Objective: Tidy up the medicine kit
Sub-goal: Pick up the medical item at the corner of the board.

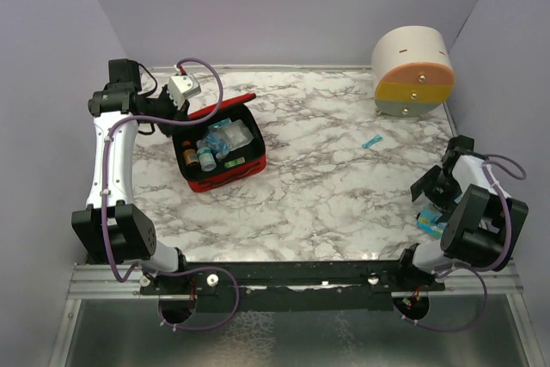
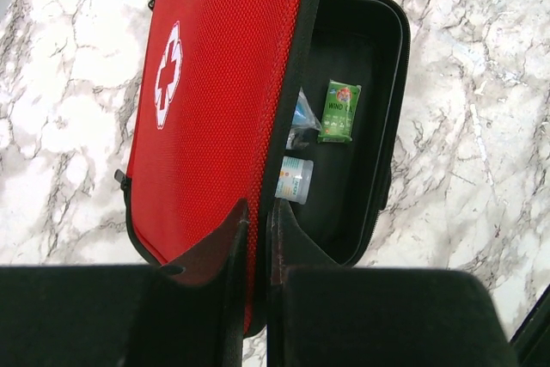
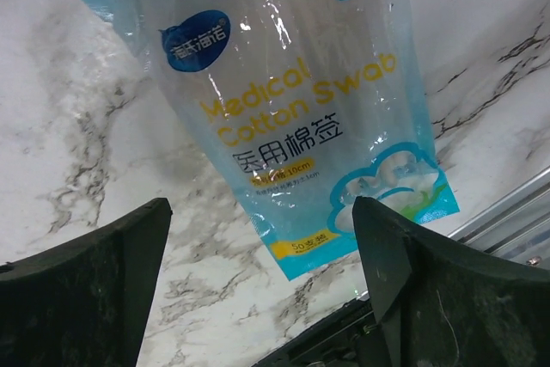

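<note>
Medicine kit (image 1: 228, 176): the left hand (image 2: 259, 212) is clenched on the rim of its red lid (image 2: 215, 83), propping it up over the black tray (image 2: 369, 83) (bottles (image 2: 295, 180) and a green sachet (image 2: 340, 111) inside). The shell looks stiff, light and grippy, so the rim is the sensible hold. It sits toward the far-left corner of the bench (image 1: 326, 186). The right hand (image 3: 260, 212), spread wide and empty, hangs over a cotton swab packet (image 3: 284, 100) by the near-right corner.

Kit lid (image 2: 219, 100): white cross in a ring, no wording. Green sachet (image 2: 339, 112): "WIND" legible, the rest too small. Swab bag (image 3: 292, 109): "Medical Cotton Swab", 医用棉签, "10cm". Its blue oval logo carries Chinese characters I can't read.
</note>
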Robot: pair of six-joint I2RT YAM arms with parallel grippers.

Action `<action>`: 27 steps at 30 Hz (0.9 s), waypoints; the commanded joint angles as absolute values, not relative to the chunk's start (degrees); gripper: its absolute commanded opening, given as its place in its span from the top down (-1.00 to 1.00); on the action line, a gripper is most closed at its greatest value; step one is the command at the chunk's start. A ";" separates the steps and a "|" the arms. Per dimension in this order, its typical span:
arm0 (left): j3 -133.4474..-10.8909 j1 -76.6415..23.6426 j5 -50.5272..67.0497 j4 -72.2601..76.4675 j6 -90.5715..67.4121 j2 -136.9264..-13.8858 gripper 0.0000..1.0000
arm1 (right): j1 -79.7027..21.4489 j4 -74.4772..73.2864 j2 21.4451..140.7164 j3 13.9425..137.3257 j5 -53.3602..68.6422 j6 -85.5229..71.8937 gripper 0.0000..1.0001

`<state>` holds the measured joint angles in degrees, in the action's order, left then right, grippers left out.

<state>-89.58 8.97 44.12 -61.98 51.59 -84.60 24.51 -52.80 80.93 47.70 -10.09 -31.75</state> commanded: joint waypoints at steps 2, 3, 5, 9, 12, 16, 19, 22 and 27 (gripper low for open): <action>-90.09 9.12 40.31 -64.77 51.77 -83.32 1.00 | 24.96 -49.30 84.16 45.93 -11.61 -32.49 -0.50; -90.09 9.17 40.27 -64.85 51.77 -83.12 1.00 | 24.96 -49.06 84.42 45.74 -11.28 -32.37 -0.34; -89.93 9.14 40.04 -64.94 51.87 -82.70 1.00 | 24.91 -48.47 84.40 45.55 -10.49 -31.74 0.28; -89.42 9.13 39.90 -64.95 51.98 -82.24 1.00 | 24.93 -48.03 81.94 45.46 -9.42 -30.72 0.98; -89.06 9.14 39.98 -65.06 51.85 -82.02 1.00 | 24.87 -49.30 79.19 46.32 -8.10 -29.54 0.98; -88.83 9.13 39.82 -65.04 52.05 -81.93 1.00 | 24.79 -51.80 72.97 48.34 -3.85 -27.84 0.98; -88.27 9.14 39.99 -65.04 52.17 -81.87 1.00 | 24.28 -54.32 70.32 50.01 -0.20 -28.34 0.99; -88.07 9.18 39.99 -65.05 52.28 -81.99 1.00 | 22.29 -55.36 68.45 52.02 3.68 -30.28 0.98; -88.94 9.13 39.88 -65.03 52.42 -82.80 1.00 | 11.25 -52.10 68.81 58.24 8.44 -34.92 0.98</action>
